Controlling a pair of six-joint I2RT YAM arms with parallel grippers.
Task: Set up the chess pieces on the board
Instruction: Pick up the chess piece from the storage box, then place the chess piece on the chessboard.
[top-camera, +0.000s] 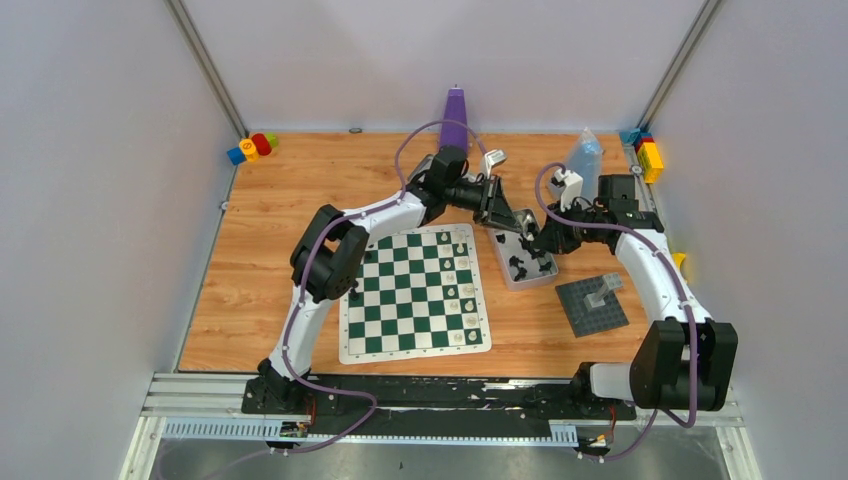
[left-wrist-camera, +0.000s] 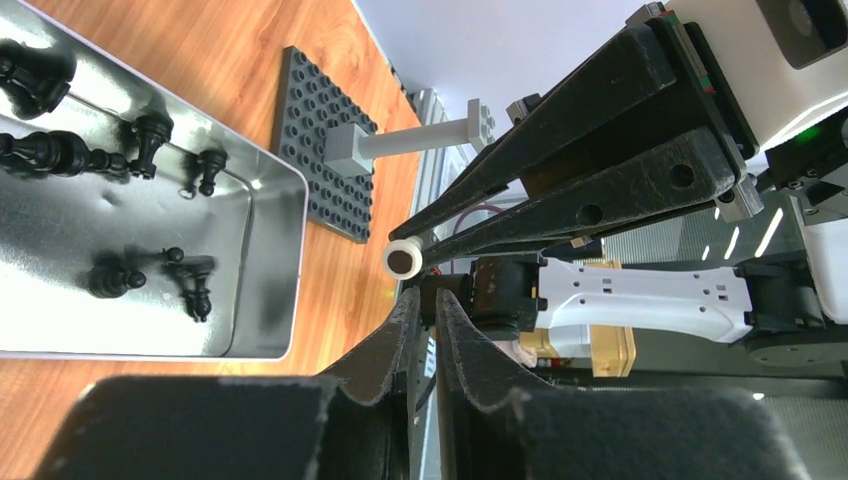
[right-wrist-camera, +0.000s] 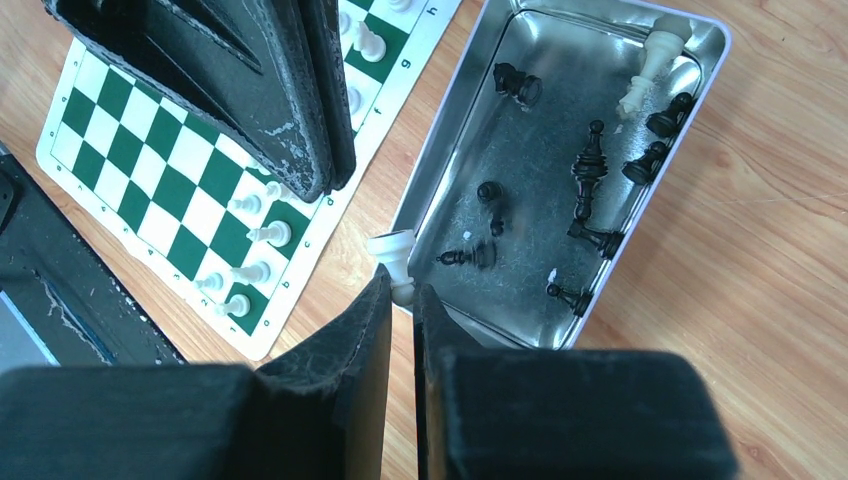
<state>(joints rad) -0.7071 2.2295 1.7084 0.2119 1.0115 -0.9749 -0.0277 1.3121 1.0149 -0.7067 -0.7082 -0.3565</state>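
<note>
The green and white board (top-camera: 415, 292) lies at the table's middle. Several cream-white chess pieces (top-camera: 460, 290) stand along its right columns; they also show in the right wrist view (right-wrist-camera: 255, 235). The silver tray (top-camera: 543, 268) beside the board holds several black pieces (right-wrist-camera: 585, 175) and one white piece (right-wrist-camera: 650, 65). My right gripper (right-wrist-camera: 402, 285) is shut on a white piece (right-wrist-camera: 393, 262) above the tray; its round base shows in the left wrist view (left-wrist-camera: 405, 260). My left gripper (left-wrist-camera: 424, 296) is shut and empty, tip to tip with the right gripper (top-camera: 535, 245).
A dark grey studded baseplate (top-camera: 592, 305) with a grey block stands right of the tray. A purple cone (top-camera: 455, 115) and a clear bag (top-camera: 583, 155) are at the back. Coloured blocks sit in the back corners (top-camera: 250, 148) (top-camera: 647, 155).
</note>
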